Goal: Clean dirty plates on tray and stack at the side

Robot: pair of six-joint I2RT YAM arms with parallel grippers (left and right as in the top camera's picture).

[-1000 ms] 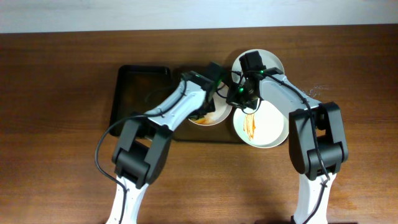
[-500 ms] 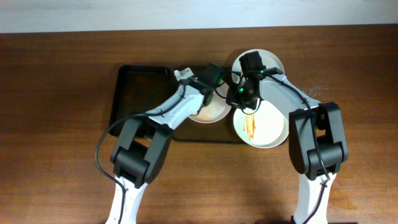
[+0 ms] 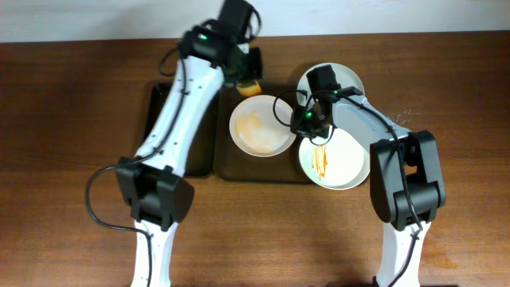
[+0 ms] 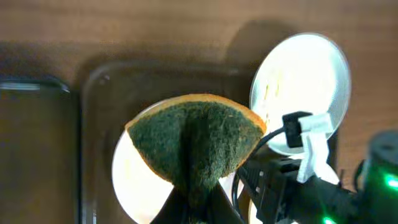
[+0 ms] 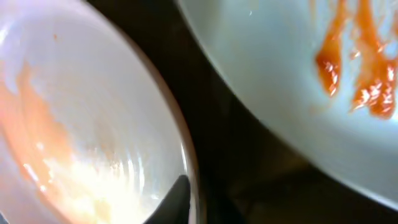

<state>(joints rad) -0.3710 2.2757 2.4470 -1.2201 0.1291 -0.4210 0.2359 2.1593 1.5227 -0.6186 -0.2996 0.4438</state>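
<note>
A white plate (image 3: 261,126) with a faint orange smear lies on the dark brown tray (image 3: 239,169). My left gripper (image 3: 249,78) hangs above the tray's far edge, shut on a green sponge (image 3: 250,86) with an orange rim. In the left wrist view the sponge (image 4: 196,143) hangs over that plate (image 4: 134,180). My right gripper (image 3: 306,119) is slightly open around the plate's right rim; one finger (image 5: 177,196) lies inside the rim (image 5: 188,163). A second plate (image 3: 335,159) with orange sauce streaks (image 5: 354,68) lies front right. A third plate (image 3: 344,78) lies behind, partly under the right arm.
A narrower black tray (image 3: 201,151) lies against the brown tray's left side, partly under my left arm. The right arm (image 4: 311,186) crosses the lower right of the left wrist view. Bare wooden table surrounds the trays.
My left gripper has lifted the sponge off the smeared plate and swung it up to the tray's far edge, uncovering the plate. The right arm has not moved.
</note>
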